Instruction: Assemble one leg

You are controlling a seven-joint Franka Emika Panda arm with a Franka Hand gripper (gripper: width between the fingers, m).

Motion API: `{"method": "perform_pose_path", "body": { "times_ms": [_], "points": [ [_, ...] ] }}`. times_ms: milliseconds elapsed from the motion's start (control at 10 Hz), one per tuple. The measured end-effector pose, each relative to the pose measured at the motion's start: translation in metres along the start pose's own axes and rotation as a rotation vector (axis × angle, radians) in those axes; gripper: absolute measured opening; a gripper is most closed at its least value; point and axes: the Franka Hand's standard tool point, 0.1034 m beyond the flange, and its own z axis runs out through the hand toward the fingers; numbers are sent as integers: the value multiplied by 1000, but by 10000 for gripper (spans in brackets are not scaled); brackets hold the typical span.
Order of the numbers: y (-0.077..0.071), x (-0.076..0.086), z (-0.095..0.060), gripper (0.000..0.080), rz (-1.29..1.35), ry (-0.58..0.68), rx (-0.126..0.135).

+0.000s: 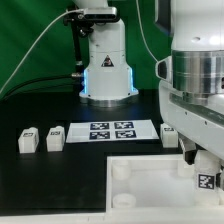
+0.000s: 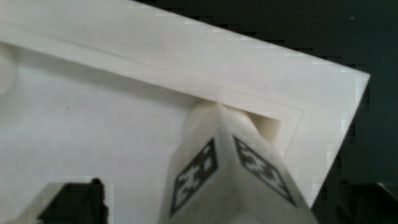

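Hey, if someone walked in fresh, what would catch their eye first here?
Probably the big silver-and-white robot arm filling the exterior view's right, its gripper down over the large white square tabletop. Then the small white plastic leg with black-and-white tags, standing at the tabletop's corner in the wrist view.

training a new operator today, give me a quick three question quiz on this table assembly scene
1. True or false: a leg stands at a corner of the tabletop.
2. How many loose legs lie beside the marker board on the exterior view's left? A) one B) two C) four
3. Fill in: in the wrist view, the leg at the tabletop corner carries black-and-white ____ on its sides.

Key
1. True; the tool is over it, though its grip is hidden.
2. B, one leg and another leg.
3. marker tags
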Motion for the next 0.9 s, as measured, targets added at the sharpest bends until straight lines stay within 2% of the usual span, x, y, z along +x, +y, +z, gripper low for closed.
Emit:
{"method": "perform_pose_path", "body": {
  "times_ms": [100,300,500,600,700,800,900],
  "points": [
    [-3,-4,0,649,-242,18,0],
    [-9,1,-4,649,-588,46,34],
    [-7,1,-2,649,-628,50,33],
    [-7,2,-2,601,-609,49,34],
    [-7,2,-2,601,-588,49,34],
    [-7,2,-2,426,-585,48,34],
    [-7,1,-1,426,-476,44,37]
  ]
}}
